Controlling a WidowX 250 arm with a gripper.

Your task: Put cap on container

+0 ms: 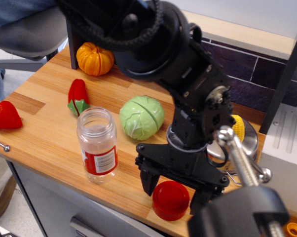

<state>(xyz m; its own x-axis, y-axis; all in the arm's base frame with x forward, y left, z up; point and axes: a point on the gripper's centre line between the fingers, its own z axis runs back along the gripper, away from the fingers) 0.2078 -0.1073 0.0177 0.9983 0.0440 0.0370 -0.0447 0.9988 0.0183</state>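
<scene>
Gripper: the black gripper (174,188) hangs low over the front edge of the wooden table (45,133), its 2 fingers spread wide, 1 on each side of the cap and holding nothing. Whether either finger touches the cap, I cannot tell.
Cap: the glossy red cap (170,199) sits flat on the table near the front edge, between the 2 fingers, well to the right of the jar.
Container: the clear container (97,144) stands upright and open-mouthed on the table, its red-and-white label facing front, just left of the green cabbage.
Cabbage: the cabbage (142,117) lies behind the gripper, near the jar.
Pepper: 1 red pepper (78,97) with a green stem lies left of the jar.
Strawberry: 1 strawberry (5,115) rests at the table's left edge.
Pumpkin: 1 orange pumpkin (94,58) sits at the back against the dark tiled wall.
Pot: a steel pot (244,143) with yellow corn (238,126) in it shows partly behind the arm.
</scene>
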